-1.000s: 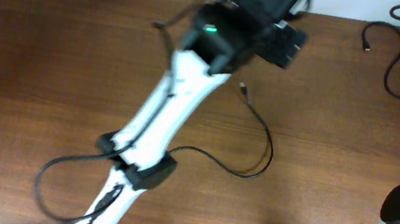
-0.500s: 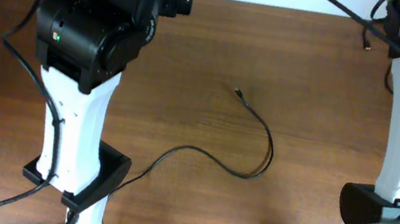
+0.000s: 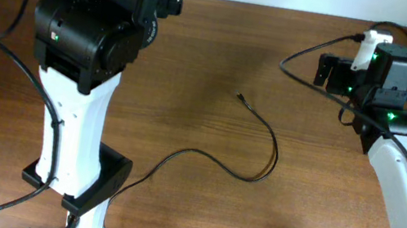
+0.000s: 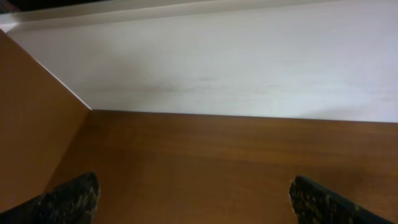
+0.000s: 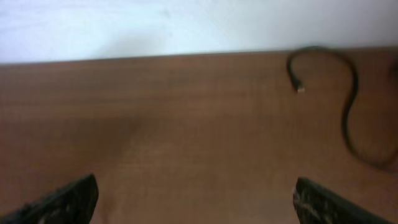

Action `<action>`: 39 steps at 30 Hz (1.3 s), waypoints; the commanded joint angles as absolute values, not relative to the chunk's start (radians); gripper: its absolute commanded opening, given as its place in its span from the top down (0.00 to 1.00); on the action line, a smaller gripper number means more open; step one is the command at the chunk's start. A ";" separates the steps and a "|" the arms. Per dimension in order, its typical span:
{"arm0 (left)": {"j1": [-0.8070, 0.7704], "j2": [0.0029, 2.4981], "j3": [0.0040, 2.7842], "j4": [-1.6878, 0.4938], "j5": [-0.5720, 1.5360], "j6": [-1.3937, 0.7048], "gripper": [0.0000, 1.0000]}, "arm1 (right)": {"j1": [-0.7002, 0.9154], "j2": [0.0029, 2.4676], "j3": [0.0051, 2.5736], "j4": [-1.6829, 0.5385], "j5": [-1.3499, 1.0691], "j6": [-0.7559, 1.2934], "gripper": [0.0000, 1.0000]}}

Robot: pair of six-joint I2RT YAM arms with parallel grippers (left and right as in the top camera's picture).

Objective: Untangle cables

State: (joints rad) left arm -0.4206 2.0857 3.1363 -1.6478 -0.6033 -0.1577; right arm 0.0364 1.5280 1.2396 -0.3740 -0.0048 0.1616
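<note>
**Both grippers wide open, cables loose on the table**

The left gripper [image 4: 196, 202] hangs with fingers spread wide, holding nothing, over bare table [image 4: 205, 155] by the far wall [image 4: 249, 62]. The right gripper [image 5: 196, 202] is equally spread and empty. One cable [image 3: 274, 152] snakes across the middle between the arms. A second cable [image 5: 344, 124] curls at the far right.

The brown wooden table [image 3: 224, 43] runs back to a white wall. Ahead of the left gripper [image 4: 196, 202] its top meets that wall, with a brown side panel on the left. A thin black cable [image 5: 347, 118] lies flat on the wood ahead and to the right of the right gripper [image 5: 196, 202], its plug end curled over. A longer cable [image 3: 273, 155] lies in loose curves to that gripper's left, nearer the arm bases.
</note>
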 commanded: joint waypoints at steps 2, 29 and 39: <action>-0.403 2.071 3.136 -1.648 -0.617 -0.164 0.01 | 0.111 1.561 1.233 -0.624 0.171 0.629 0.01; -0.398 2.071 3.136 -1.688 -0.617 -0.164 0.01 | 0.427 1.737 0.985 -0.743 0.262 1.174 0.96; -0.398 2.071 3.136 -1.688 -0.617 -0.164 0.01 | 0.015 1.534 1.886 -1.386 0.580 0.691 0.96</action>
State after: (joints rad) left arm -0.4042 2.0857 3.1363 -1.6871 -0.6029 -0.1577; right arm 0.1020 1.5455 1.8050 -1.3521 0.5579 0.8402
